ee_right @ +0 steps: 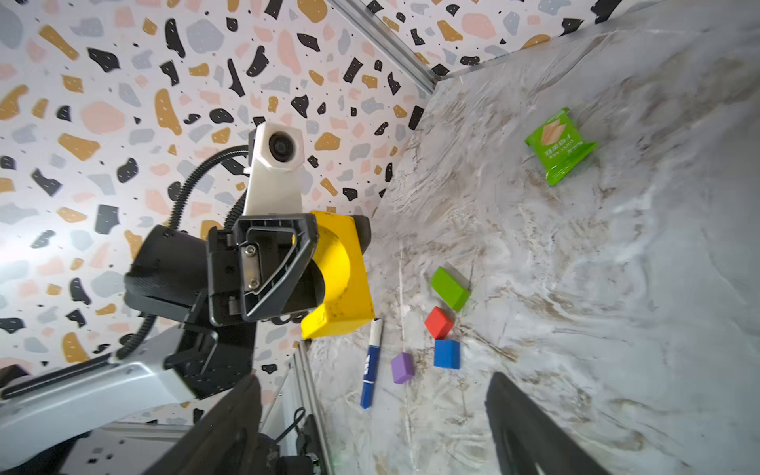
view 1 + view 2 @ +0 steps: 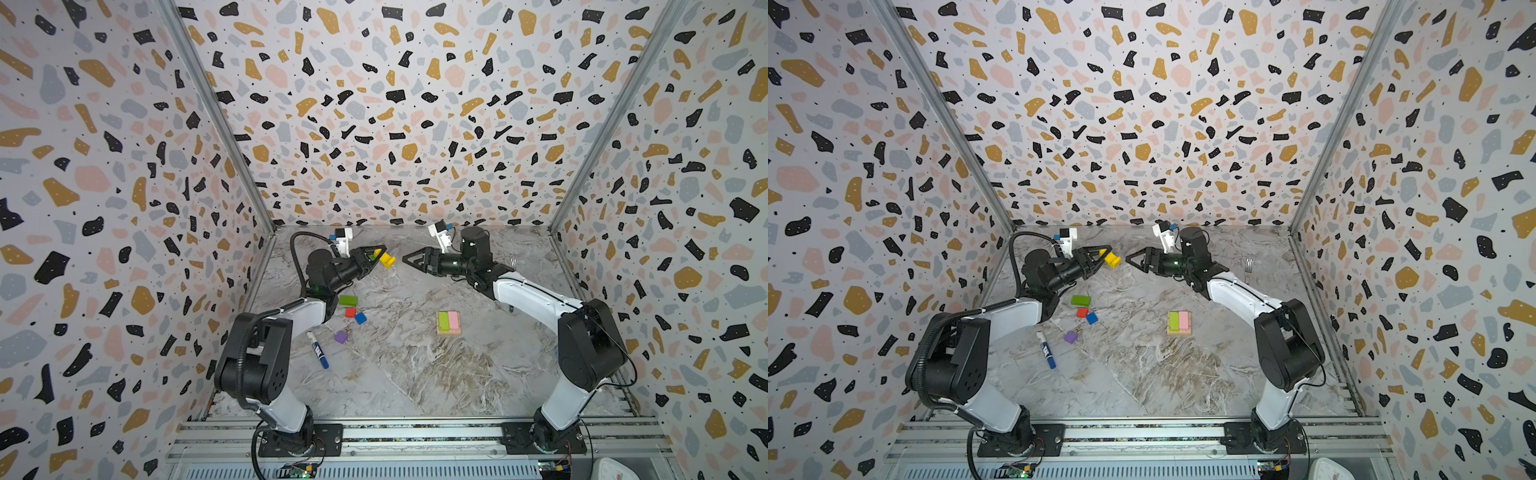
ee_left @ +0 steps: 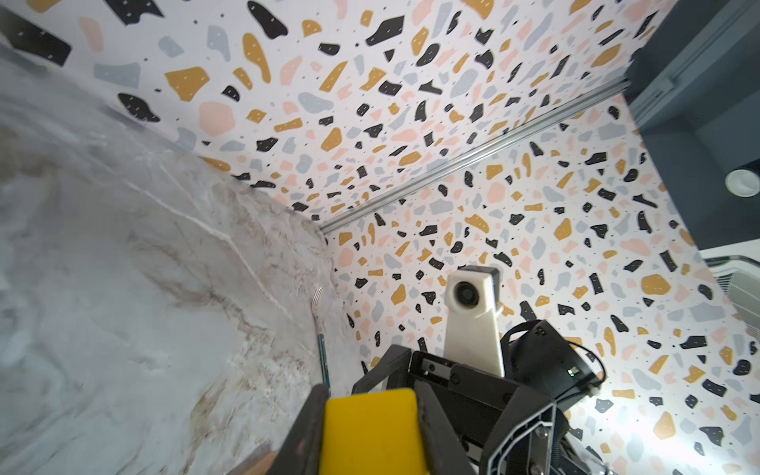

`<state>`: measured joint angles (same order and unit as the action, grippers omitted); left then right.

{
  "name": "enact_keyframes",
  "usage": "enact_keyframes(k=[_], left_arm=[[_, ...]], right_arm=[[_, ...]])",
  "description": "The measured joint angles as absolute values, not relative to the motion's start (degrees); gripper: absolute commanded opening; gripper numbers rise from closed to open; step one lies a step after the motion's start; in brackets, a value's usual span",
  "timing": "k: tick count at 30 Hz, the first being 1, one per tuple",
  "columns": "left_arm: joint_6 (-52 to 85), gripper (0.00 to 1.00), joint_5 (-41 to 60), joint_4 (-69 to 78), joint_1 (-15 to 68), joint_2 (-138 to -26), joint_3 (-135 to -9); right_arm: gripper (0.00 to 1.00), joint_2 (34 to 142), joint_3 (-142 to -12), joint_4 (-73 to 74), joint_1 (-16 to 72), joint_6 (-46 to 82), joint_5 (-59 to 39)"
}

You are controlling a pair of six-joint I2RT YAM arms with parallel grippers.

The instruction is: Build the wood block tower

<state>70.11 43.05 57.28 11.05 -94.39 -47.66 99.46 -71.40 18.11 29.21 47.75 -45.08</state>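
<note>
The left gripper (image 2: 375, 257) is raised above the back of the grey marbled desk (image 2: 415, 374), its jaws pinching the yellow notched wooden arch (image 2: 388, 260). In the right wrist view the arch (image 1: 349, 283) is gripped across its flat faces, with its curved notch turned towards the black jaws and its far end sticking out past them. Facing it from the other side is the right gripper (image 2: 409, 259), also lifted off the desk. Its jaws are spread wide with nothing between them, and its tip is near the arch but apart from it.

The tower (image 2: 448, 323) stands low on the desk, right of centre and nearer the front than both grippers. It has a tan wooden base (image 2: 449, 333) with a lime wooden bar (image 2: 443, 321) and a pink wooden bar (image 2: 454, 320) lying side by side on top, touching along their long edges.

The loose wood blocks lie left of centre, below the left arm's wrist. A dark green wooden bar (image 2: 348, 300) is furthest back, and a small red wooden cube (image 2: 350, 312) sits just in front of it. A blue wooden cube (image 2: 360, 318) is right beside the red one, and a purple wooden cube (image 2: 340, 336) sits a little apart, nearer the front.

Next to the purple cube lies a blue-capped marker pen (image 2: 318, 350). A flat green printed packet (image 1: 560, 144) shows only in the right wrist view. By the right wall at the back lies what looks like a metal fork (image 2: 1249, 264), though it is too small to be sure.
</note>
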Motion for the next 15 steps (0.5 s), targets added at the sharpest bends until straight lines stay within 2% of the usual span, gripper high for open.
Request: enact_keyframes(k=[7,15], left_arm=[[81.9,0.13,42.8,76.8,11.0,-98.8,-47.7],[85.1,0.13,42.5,81.7,11.1,-99.1,-47.6]], right_arm=[[0.84,99.6,-69.7,30.8,29.4,59.5,-49.1],[0.79,103.0,-70.5,37.6,31.0,64.3,-49.4]])
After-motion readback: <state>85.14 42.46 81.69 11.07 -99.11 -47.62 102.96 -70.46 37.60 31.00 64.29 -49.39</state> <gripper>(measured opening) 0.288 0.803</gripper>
